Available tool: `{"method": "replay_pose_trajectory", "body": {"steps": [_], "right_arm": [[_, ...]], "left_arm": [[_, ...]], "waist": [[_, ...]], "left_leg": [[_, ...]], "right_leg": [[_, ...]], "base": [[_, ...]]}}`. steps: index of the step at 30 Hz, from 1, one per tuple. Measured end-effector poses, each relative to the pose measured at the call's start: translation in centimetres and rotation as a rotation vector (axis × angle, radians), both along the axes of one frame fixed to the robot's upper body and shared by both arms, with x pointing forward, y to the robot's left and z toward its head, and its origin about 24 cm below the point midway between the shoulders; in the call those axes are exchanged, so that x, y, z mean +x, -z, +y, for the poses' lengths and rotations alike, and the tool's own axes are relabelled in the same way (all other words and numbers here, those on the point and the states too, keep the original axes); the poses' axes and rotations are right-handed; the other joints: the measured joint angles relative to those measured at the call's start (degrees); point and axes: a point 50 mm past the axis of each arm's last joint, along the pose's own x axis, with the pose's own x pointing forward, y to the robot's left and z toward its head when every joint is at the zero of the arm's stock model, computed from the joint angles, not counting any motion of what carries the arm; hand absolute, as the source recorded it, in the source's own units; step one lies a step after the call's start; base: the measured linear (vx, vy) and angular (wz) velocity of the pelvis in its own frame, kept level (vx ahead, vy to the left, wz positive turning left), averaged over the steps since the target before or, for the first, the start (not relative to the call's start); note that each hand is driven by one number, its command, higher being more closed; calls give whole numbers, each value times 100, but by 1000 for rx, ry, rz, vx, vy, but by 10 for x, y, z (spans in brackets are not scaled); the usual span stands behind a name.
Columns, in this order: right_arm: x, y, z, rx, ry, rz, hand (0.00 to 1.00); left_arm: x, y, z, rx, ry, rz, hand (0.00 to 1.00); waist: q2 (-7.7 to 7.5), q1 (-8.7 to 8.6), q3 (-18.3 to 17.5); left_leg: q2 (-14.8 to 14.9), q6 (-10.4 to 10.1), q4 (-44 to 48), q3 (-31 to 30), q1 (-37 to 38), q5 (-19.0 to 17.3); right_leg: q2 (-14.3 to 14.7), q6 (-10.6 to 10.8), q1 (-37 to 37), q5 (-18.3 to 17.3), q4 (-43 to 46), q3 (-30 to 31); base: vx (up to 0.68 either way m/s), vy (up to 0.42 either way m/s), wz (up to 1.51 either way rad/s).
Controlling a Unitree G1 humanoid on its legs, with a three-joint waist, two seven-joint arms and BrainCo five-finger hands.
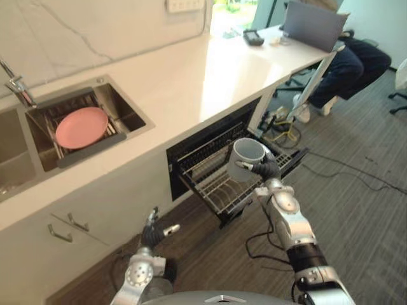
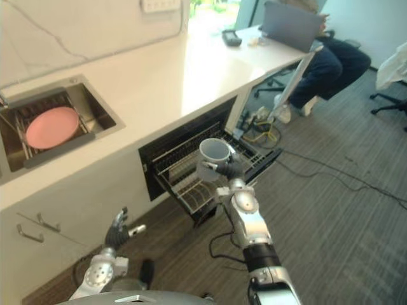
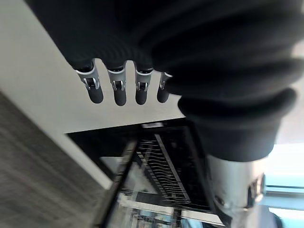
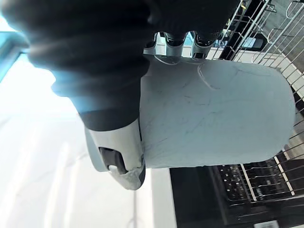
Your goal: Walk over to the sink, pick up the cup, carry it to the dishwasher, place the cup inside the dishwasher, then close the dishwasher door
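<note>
A pale grey cup [image 1: 247, 157] hangs tilted above the pulled-out wire rack [image 1: 213, 184] of the open dishwasher [image 1: 191, 147] under the counter. My right hand [image 1: 268, 170] is shut on the cup's side. In the right wrist view the cup [image 4: 218, 118] lies across the palm, with the thumb [image 4: 116, 152] pressed on it and the rack beyond. My left hand [image 1: 152, 234] is low by the cabinet front, left of the dishwasher, open and holding nothing; its fingers [image 3: 118, 92] show straight in the left wrist view.
A sink [image 1: 130, 117] at the left of the white counter [image 1: 210, 70] holds a pink plate [image 1: 81, 127], with a faucet [image 1: 18, 86] beside it. A seated person [image 1: 353, 63] and a laptop [image 1: 313, 25] are at the counter's far end. Cables [image 1: 343, 168] cross the carpet.
</note>
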Motion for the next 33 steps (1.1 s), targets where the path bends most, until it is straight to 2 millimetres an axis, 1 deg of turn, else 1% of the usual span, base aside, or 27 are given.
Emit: {"method": "replay_pose_trajectory", "body": {"steps": [1, 3, 5, 6, 8, 9, 10, 11, 13, 14, 15, 17, 18, 21, 24, 26, 28, 29, 32, 33], "right_arm": [[12, -11, -6, -27, 13, -14, 100], [31, -28, -22, -54, 59, -16, 100], [41, -35, -30, -70, 79, -5, 100], [44, -39, -33, -74, 83, -8, 100], [54, -55, -36, -88, 90, -24, 100], [60, -62, -35, -86, 90, -21, 100], [63, -64, -34, -86, 90, -18, 100], [68, -70, -35, -88, 95, -17, 100], [73, -81, -40, -102, 109, -12, 100], [77, -87, -45, -111, 124, -1, 100], [79, -90, -51, -120, 131, 18, 100], [82, -94, -52, -140, 123, 43, 100], [83, -96, -52, -141, 119, 46, 100], [87, -100, -53, -199, 124, 80, 100], [89, -95, -54, -271, 115, 134, 100], [89, -91, -61, -283, 131, 175, 100], [88, -89, -65, -310, 143, 194, 100], [88, -89, -65, -324, 146, 199, 0], [88, -86, -67, -328, 136, 233, 0], [89, -89, -67, -340, 135, 230, 0]], "left_arm": [[-4, 7, 8, -11, -35, 41, 0], [-7, 16, 22, -42, -121, 86, 0], [-13, 22, 30, -58, -178, 113, 0], [-13, 21, 33, -58, -204, 104, 0], [-7, 17, 43, -30, -281, 70, 0], [-8, 18, 48, -24, -311, 73, 0], [-10, 19, 50, -21, -325, 78, 0], [-13, 21, 53, -17, -337, 94, 0], [-19, 26, 56, -15, -365, 128, 0], [-22, 28, 56, -11, -383, 143, 0], [-23, 29, 56, -6, -392, 150, 0], [-27, 33, 56, 2, -401, 170, 0], [-28, 33, 56, 3, -403, 175, 0], [-30, 36, 53, 6, -387, 191, 0], [-32, 38, 51, 7, -369, 208, 0], [-34, 39, 49, 0, -353, 218, 0], [-34, 40, 48, -2, -340, 219, 0], [-33, 40, 47, -2, -325, 220, 0], [-33, 40, 45, -7, -280, 222, 0], [-33, 40, 44, -9, -270, 222, 0]], "waist": [[25, 28, 184], [68, 217, 590], [115, 299, 795], [139, 317, 869], [211, 428, 1193], [228, 478, 1315], [231, 507, 1353], [232, 572, 1458], [247, 655, 1613], [278, 684, 1724], [304, 766, 1793], [312, 857, 1796], [313, 867, 1797], [396, 937, 1862], [461, 958, 1909], [522, 988, 1943], [547, 1017, 1959], [550, 1039, 1960], [571, 1055, 1971], [592, 1057, 1981]], "left_leg": [[35, -29, 1, -72, -159, 72], [83, -69, 1, -182, -340, 155], [85, -58, 10, -319, -474, 221], [85, -61, 29, -362, -523, 244], [90, -69, 31, -484, -598, 296], [90, -77, 32, -505, -639, 304], [90, -76, 32, -516, -671, 307], [88, -73, 32, -537, -723, 313], [79, -77, 33, -623, -832, 342], [68, -63, 33, -663, -878, 363], [58, -63, 33, -685, -904, 365], [53, -63, 33, -700, -1015, 365], [53, -59, 33, -711, -1064, 371], [40, -37, 33, -734, -1162, 390], [33, -36, 33, -769, -1227, 391], [31, -35, 33, -789, -1236, 392], [34, -38, 33, -797, -1256, 392], [37, -40, 33, -800, -1273, 390], [37, -43, 35, -805, -1279, 388], [38, -44, 35, -812, -1278, 388]], "right_leg": [[52, -44, -117, 32, -3, -62], [122, -78, -246, 83, -18, -156], [152, -90, -304, 92, -11, -280], [163, -91, -320, 90, -6, -342], [192, -94, -346, 89, 8, -443], [196, -95, -373, 84, 16, -479], [195, -94, -403, 84, 24, -488], [193, -93, -454, 83, 47, -500], [196, -89, -540, 70, 67, -559], [195, -82, -543, 53, 74, -636], [188, -71, -556, 37, 86, -660], [181, -65, -678, 25, 107, -663], [181, -66, -726, 22, 118, -664], [165, -58, -826, -6, 152, -667], [137, -58, -921, -76, 257, -671], [121, -53, -944, -133, 324, -688], [121, -54, -966, -159, 345, -694], [118, -57, -991, -176, 370, -693], [87, -59, -1040, -266, 495, -696], [85, -56, -1042, -292, 517, -705]], "base": [[-93, -31, 22], [-103, -40, 21], [-47, -29, 29], [-15, -24, 37], [-16, -22, 26], [-18, -15, 12], [2, -10, 8], [19, -8, 9], [26, -9, 17], [30, -5, 23], [29, -1, 20], [32, 4, 3], [40, 2, 1], [34, 0, 3], [35, 0, 3], [36, -4, 5], [37, -10, 1], [43, -12, 0], [39, -10, 2], [35, -10, 3]]}}
